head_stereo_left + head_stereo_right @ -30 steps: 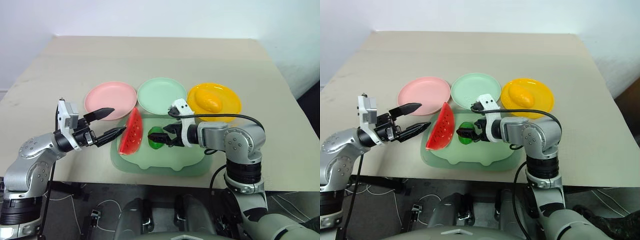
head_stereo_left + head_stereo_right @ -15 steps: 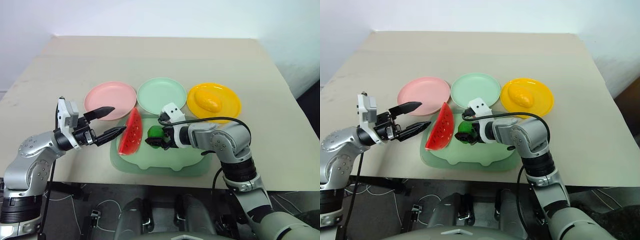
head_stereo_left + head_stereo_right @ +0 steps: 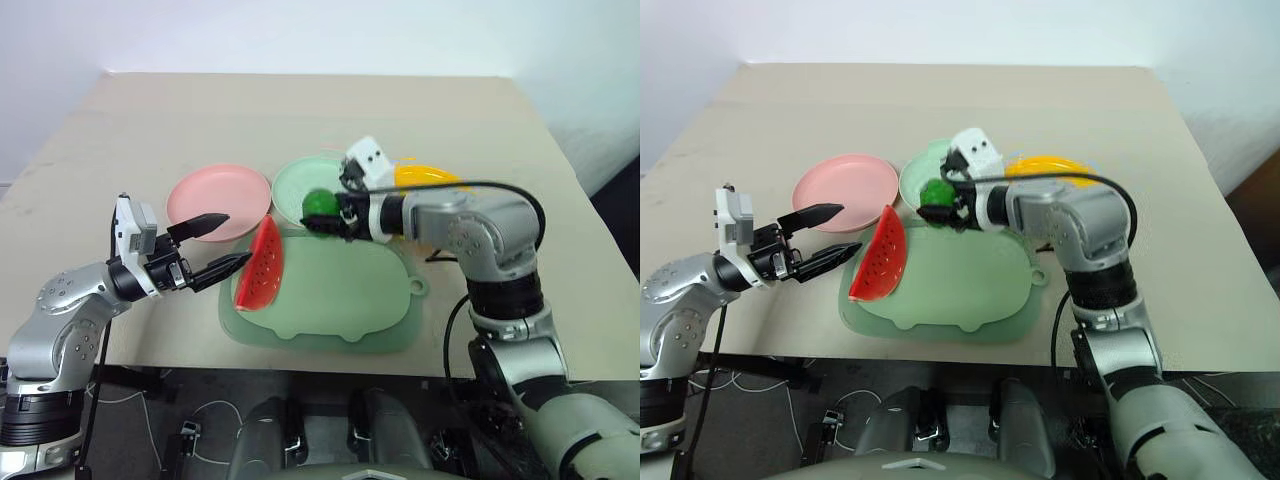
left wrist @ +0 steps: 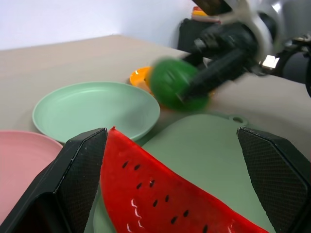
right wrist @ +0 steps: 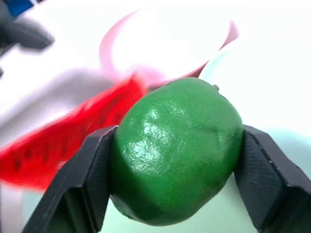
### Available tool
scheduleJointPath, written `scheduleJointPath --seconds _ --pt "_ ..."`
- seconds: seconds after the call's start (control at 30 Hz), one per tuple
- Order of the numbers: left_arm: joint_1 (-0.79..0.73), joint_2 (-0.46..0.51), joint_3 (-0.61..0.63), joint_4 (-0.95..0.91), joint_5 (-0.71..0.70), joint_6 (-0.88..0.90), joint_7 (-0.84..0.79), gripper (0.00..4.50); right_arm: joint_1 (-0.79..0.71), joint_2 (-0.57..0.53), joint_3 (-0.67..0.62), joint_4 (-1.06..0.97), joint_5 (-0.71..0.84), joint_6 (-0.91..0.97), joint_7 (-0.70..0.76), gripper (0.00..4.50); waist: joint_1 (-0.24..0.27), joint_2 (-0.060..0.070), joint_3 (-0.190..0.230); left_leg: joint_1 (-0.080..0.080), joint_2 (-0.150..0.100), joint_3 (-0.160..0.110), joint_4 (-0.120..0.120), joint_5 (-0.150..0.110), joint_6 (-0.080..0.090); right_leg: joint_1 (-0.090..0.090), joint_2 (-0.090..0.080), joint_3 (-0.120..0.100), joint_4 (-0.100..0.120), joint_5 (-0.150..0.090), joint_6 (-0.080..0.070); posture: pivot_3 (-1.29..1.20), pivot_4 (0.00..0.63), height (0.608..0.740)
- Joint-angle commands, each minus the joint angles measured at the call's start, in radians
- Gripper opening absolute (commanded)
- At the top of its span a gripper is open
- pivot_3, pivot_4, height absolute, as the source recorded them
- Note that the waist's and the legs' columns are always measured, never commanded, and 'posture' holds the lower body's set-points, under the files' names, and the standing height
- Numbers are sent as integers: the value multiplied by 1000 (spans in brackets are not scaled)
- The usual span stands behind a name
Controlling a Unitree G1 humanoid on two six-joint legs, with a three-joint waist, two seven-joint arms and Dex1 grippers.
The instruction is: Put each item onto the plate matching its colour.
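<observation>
You had three plates in a row on the bench (image 3: 120, 130): the left plate (image 3: 215, 190), the middle plate (image 3: 295, 180) and the right plate (image 3: 425, 176). The mat (image 3: 340, 300) lay just nearer than them. The wedge (image 3: 262, 268) stood on the mat's left edge. The round fruit (image 3: 320, 204) hung over the middle plate's near rim.

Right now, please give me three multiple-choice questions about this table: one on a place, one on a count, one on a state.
1. Where does the watermelon wedge lie?
A. on the pink plate
B. on the pale green mat
C. on the bare table

2. How many round plates are there?
A. two
B. three
C. four

3. The right gripper is:
A. open and empty
B. shut on the watermelon
C. shut on the green fruit

Answers: 1 B, the wedge rests at the mat's left edge. 2 B, pink, green, yellow. 3 C, its fingers clamp the fruit.
</observation>
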Motion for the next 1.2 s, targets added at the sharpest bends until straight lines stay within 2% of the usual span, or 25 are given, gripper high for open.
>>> scheduleJointPath --seconds 0.03,0.27,0.47,0.5,0.57,0.7,0.8,0.9,1.2 --pt "1 8 36 -27 -11 -5 13 4500 -102 19 38 279 -106 -234 53 3176 -8 0 0 0 0 0 0 0 0 0 0 0 0 0 0 0 150 696" --pt "15 11 35 -36 -9 -5 13 4500 -265 108 64 795 -270 -574 89 3176 -16 0 0 0 0 1 0 2 2 -1 1 0 2 0 1 0 150 696" --pt "17 17 37 -42 -8 -2 13 4500 -344 172 18 1028 -322 -729 70 3176 -24 0 0 0 0 1 0 2 2 0 1 0 3 0 1 0 150 696" --pt "18 17 38 -45 -10 0 14 4500 -348 177 11 1045 -327 -750 73 3920 -25 0 0 0 0 1 0 2 2 0 1 0 3 0 1 0 150 696" --pt "19 18 38 -47 -10 1 13 4500 -352 183 6 1063 -342 -769 83 4484 -25 0 0 0 0 1 0 2 1 0 0 0 3 0 1 0 150 696" --pt "16 18 37 -43 -11 3 12 4500 -349 177 5 1046 -365 -784 114 4484 -30 0 0 0 0 1 0 2 1 0 0 0 3 0 0 0 150 696" --pt "14 19 34 -39 -10 2 6 4500 -333 150 -19 965 -346 -767 152 4484 -35 0 0 0 0 1 0 2 1 -1 0 0 3 0 0 0 150 696" --pt "18 22 34 -43 -10 2 1 4500 -274 94 -36 768 -310 -671 212 4484 -32 0 0 0 0 0 0 2 2 -1 0 0 4 0 0 0 150 696" --pt "33 32 50 -62 -9 2 6 4500 184 -59 -130 -186 -60 -294 248 4484 -18 0 0 2 0 -1 0 1 -1 1 -1 0 4 0 0 0 150 696"
